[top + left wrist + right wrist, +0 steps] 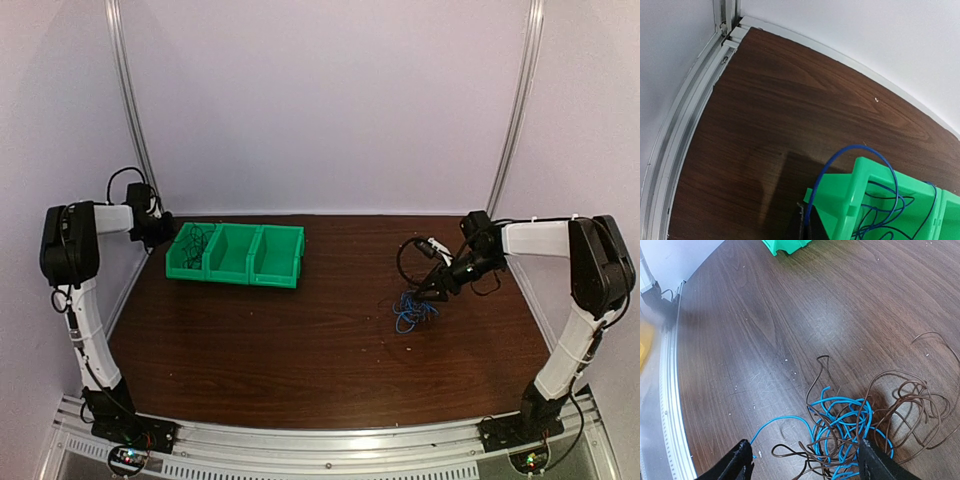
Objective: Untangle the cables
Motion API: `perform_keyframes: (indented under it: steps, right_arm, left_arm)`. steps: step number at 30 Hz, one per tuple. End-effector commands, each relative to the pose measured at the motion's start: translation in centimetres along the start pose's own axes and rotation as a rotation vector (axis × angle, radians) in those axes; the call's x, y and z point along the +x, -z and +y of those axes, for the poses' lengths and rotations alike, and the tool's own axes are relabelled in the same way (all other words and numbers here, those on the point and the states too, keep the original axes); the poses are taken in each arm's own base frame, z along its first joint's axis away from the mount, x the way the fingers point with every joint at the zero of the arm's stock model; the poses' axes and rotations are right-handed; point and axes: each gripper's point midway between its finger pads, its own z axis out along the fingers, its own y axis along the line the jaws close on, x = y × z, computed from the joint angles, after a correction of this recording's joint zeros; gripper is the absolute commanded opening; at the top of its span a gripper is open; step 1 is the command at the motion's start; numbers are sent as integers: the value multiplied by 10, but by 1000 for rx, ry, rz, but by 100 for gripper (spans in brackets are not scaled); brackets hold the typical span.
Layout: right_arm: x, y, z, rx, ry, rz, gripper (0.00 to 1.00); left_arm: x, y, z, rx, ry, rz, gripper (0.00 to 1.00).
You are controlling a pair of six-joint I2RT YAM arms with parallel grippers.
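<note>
At the far left of the top view my left arm is folded high, its forearm level, and the left gripper sits against the left end of the one green bin. I count three compartments in the bin. From above, only the leftmost shows thin cables in it.

The left wrist view adds what the top view cannot. The left gripper is at the bottom edge with its jaws together, and a single blue cable arches up from them and drops over the bin wall into that compartment, where more blue loops lie.

The middle of the dark worktop separates the bin from the second group of cables. That is one tangle, right of centre.

My right arm reaches in from the right with the elbow up and the forearm about level, and the right gripper is just above the tangle. In its wrist view the right gripper has its jaws wide apart, gripping nothing. The tangle of blue and dark brown strands lies between and beyond them. I cannot count the separate strands.
</note>
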Motion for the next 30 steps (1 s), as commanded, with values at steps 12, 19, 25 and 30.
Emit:
perform_keyframes:
  steps: [12, 19, 25, 30]
  right_arm:
    - [1, -5, -3, -11, 7, 21, 73]
    - [1, -5, -2, -18, 8, 21, 73]
    - [0, -4, 0, -24, 8, 22, 73]
    - [-1, -3, 0, -21, 9, 20, 73]
  left_arm:
    - [12, 36, -80, 63, -144, -60, 0]
    - [57, 13, -75, 29, -140, 39, 0]
    - [64, 9, -74, 24, -138, 65, 0]
    - [38, 39, -89, 35, -159, -3, 19]
